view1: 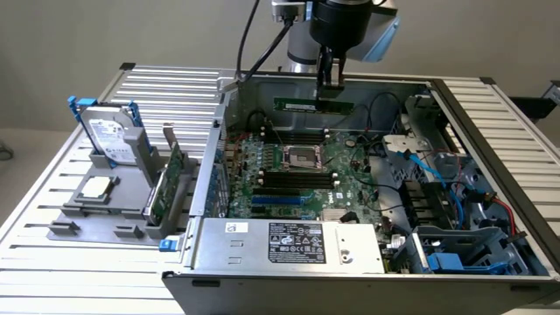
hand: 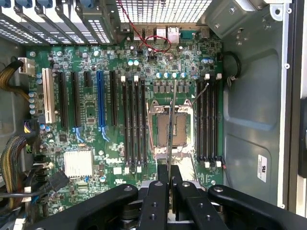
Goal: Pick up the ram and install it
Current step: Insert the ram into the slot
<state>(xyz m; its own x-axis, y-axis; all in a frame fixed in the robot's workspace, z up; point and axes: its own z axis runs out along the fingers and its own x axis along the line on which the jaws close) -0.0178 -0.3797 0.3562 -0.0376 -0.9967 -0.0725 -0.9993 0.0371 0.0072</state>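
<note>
We see the open computer case (view1: 411, 197) lying on the slatted table (view1: 52, 275). Inside it are the green motherboard (view1: 350, 187), a silver power supply (view1: 289, 243) at the near wall and a blue drive bracket (view1: 448, 262) toward the exterior view's right. The gripper (view1: 330, 90) hangs over the far part of the case, its fingers clamped on the top edge of the ram (view1: 302, 105). The ram is held level above the board and clear of the black memory slots (view1: 298, 178).

To the exterior view's left, a grey tray (view1: 75, 220) holds an upright hard drive (view1: 109, 134), a square silver processor (view1: 96, 187) and a wide green card (view1: 170, 187) standing on edge.

In the wrist view the ram (hand: 171, 124) appears edge-on as a thin line over the processor socket (hand: 183, 127), so we cannot make out its chips there. The arm is cut off at the exterior view's top.
</note>
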